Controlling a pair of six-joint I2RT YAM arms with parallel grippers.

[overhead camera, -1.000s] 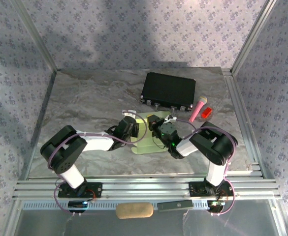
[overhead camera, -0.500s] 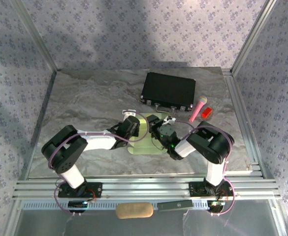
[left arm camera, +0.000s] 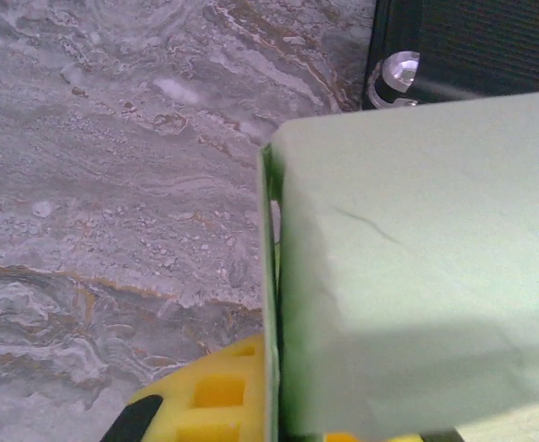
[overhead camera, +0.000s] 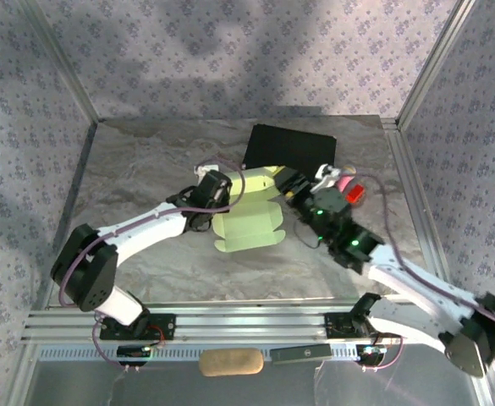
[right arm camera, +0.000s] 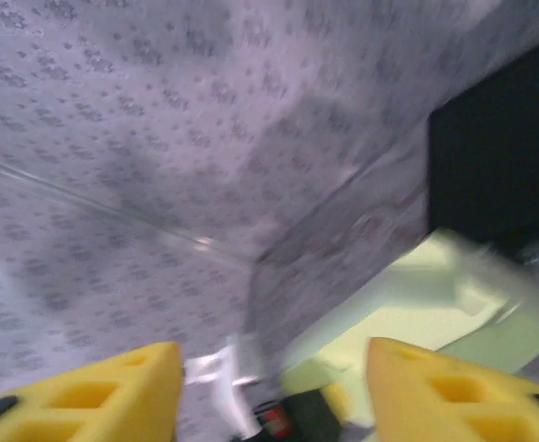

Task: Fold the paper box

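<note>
The paper box [overhead camera: 249,222] is a pale yellow-green card sheet with flaps, held tilted above the table in front of the black case [overhead camera: 289,149]. My left gripper [overhead camera: 227,196] is shut on the sheet's left edge. In the left wrist view the card [left arm camera: 416,276] stands edge-on against my yellow finger [left arm camera: 200,405], clamped in the left gripper [left arm camera: 276,419]. My right gripper [overhead camera: 298,191] hangs open just right of the sheet. The right wrist view shows that right gripper [right arm camera: 274,396] with nothing between its yellow fingers [right arm camera: 99,396] and the paper box [right arm camera: 407,318] beyond them.
The black case [left arm camera: 472,41] with metal feet lies at the back. A pink object [overhead camera: 345,178] and a red one [overhead camera: 354,193] sit beside its right end. Patterned walls and metal rails enclose the table [overhead camera: 145,169]. A tan pad [overhead camera: 230,362] lies beyond the near rail.
Both arms have stretched out toward the back. The left gripper closed on the sheet and lifted it off the table. The right gripper went from shut to open and moved right.
</note>
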